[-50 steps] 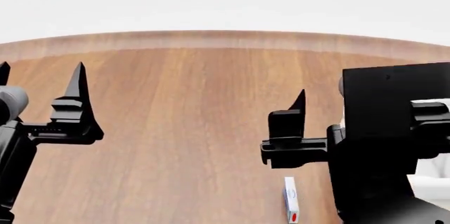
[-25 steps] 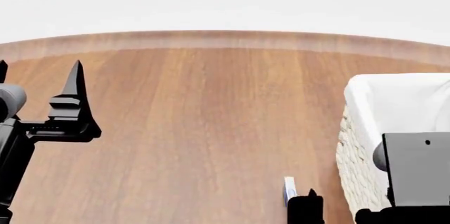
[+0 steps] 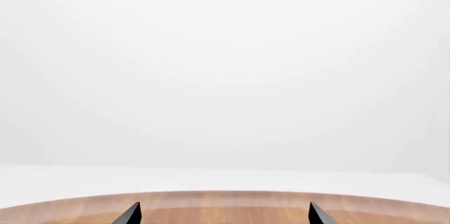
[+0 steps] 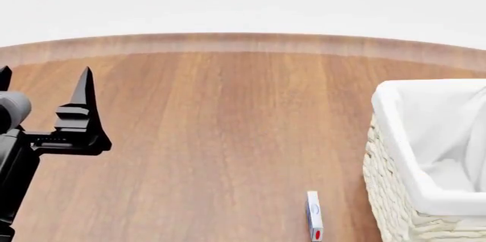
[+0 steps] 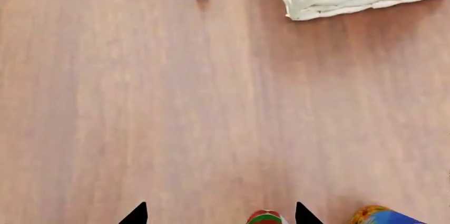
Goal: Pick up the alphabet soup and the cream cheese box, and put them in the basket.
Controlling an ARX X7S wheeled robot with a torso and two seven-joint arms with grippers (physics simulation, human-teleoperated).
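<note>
The alphabet soup is seen at the edge of the right wrist view, on the wooden table beside a red-and-green can. The cream cheese box lies flat near the basket, apart from it. The left gripper is held spread and empty above the table. The right gripper is likewise parted, nothing grasped.

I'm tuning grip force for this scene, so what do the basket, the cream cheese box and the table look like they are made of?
The basket looks like cream woven wicker, its walls showing braided strands, with a smooth white cloth liner folded over the rim. The cream cheese box seems printed card, thin and flat, though that is unsure. The table looks like matte brown wood with lengthwise grain.
</note>
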